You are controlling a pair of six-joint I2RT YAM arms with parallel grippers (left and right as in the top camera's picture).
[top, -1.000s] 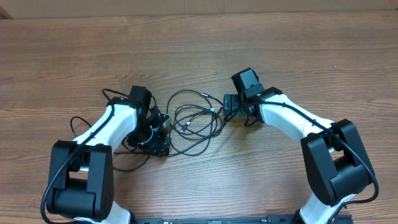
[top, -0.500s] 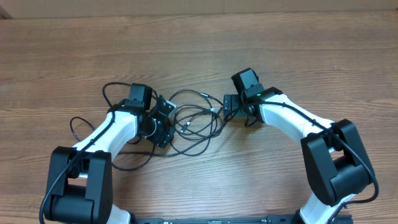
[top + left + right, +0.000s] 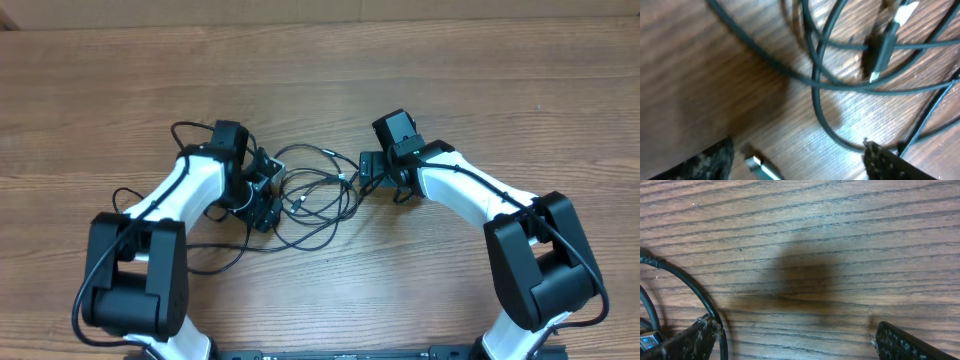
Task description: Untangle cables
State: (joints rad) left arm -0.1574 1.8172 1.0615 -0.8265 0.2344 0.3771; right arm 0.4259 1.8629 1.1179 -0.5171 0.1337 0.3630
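The cables (image 3: 318,195) are thin black cords lying in overlapping loops on the wooden table (image 3: 330,80) between my two arms. My left gripper (image 3: 262,192) hangs open at the tangle's left edge. In the left wrist view, a silver plug tip (image 3: 757,165) lies on the wood between its fingers (image 3: 715,160), touching neither, and crossing cords with a black plug (image 3: 880,50) lie just beyond. My right gripper (image 3: 366,172) is open at the tangle's right edge. In the right wrist view only bare wood lies between its fingers (image 3: 910,342), and one cord (image 3: 690,290) runs by the left finger.
More thin black cord loops out to the left of my left arm (image 3: 180,135) and curves under it toward the front (image 3: 215,262). Both arm bases stand at the near table edge. Bare wood stretches across the far half of the table.
My left arm has swung away from the near edge and turned its gripper toward the tangle, jaws spreading slightly. The right arm has not moved.
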